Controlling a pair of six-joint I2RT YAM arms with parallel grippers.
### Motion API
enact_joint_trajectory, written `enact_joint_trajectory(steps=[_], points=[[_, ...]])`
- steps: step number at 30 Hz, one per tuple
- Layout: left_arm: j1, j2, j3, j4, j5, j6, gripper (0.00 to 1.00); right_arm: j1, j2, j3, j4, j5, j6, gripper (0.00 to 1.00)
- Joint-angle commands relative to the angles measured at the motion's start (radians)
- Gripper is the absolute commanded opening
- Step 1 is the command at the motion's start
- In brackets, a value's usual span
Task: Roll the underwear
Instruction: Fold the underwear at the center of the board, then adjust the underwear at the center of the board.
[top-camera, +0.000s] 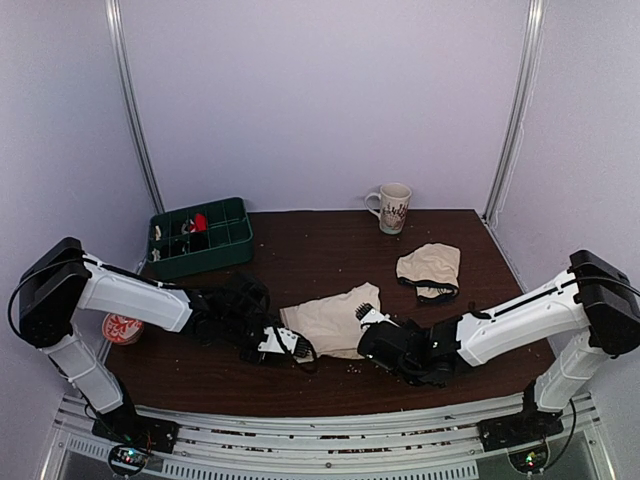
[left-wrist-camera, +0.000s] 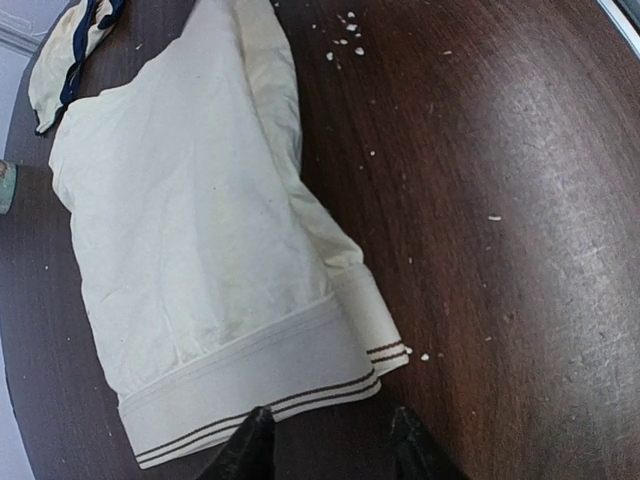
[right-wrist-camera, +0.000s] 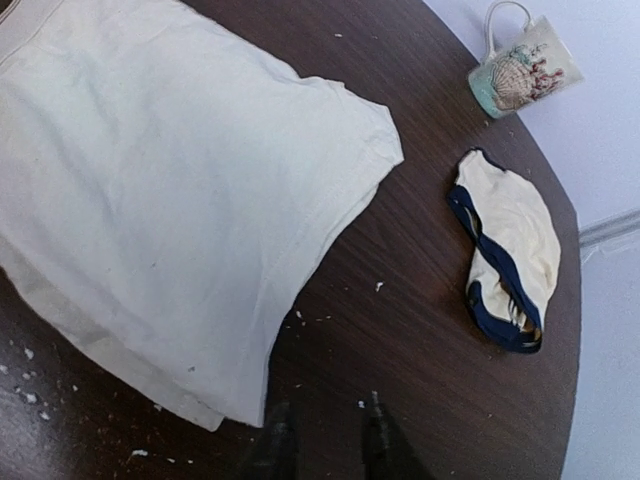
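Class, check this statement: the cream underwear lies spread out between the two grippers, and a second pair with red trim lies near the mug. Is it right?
Not quite: the second pair has navy trim, not red, as the right wrist view shows. The rest holds: cream underwear spread out between left gripper and right gripper, mug nearby.

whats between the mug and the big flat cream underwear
Nothing but bare tabletop, clearest in the right wrist view between mug and underwear.
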Motion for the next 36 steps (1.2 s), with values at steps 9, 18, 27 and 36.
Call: enact_joint_trajectory(steps=[9, 18, 27, 36], points=[[0.079, -0.086, 0.048, 0.052, -0.002, -0.066, 0.77, 0.015, -0.103, 0.072, -0.071, 0.017, 0.011, 0.67], [0.094, 0.119, 0.289, -0.011, -0.116, -0.215, 0.31, -0.220, 0.015, 0.284, 0.027, -0.264, -0.001, 0.28], [0.096, 0.213, 0.301, 0.001, -0.176, -0.222, 0.00, -0.389, 0.263, 0.433, 0.053, -0.478, 0.052, 0.03], [0.097, 0.302, 0.276, 0.057, -0.304, -0.206, 0.00, -0.478, 0.413, 0.502, 0.008, -0.471, 0.082, 0.01]])
